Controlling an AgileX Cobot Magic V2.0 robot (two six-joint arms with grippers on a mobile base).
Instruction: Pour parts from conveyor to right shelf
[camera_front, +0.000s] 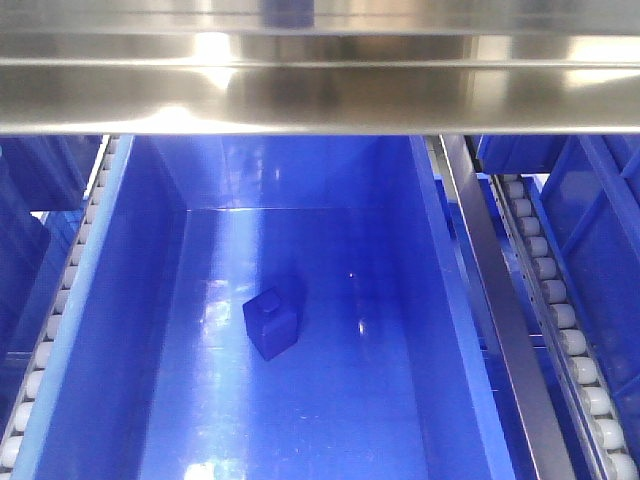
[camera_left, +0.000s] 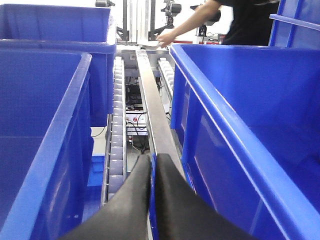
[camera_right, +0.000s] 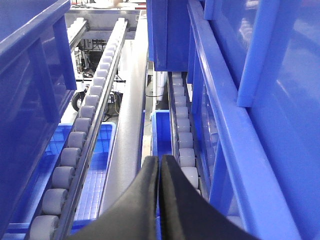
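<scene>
— One blue part (camera_front: 270, 323) lies in the middle of my frame, on the bin (camera_front: 420, 300) floor. Done?
— Nearly. I keep left pincer (camera_left: 151, 165) and right pincer (camera_right: 159, 165) pinched shut, empty, and back out slowly between the rollers (camera_right: 75, 140).

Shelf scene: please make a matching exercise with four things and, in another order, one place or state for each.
Things:
1. blue part
2. left gripper
3. white rollers
4. person's arm

Place or state:
A. in rows along the shelf tracks
B. on the floor of a deep blue bin
C. reaching out in the background
D. shut, between two bins

Pairs: 1-B, 2-D, 3-A, 4-C
</scene>
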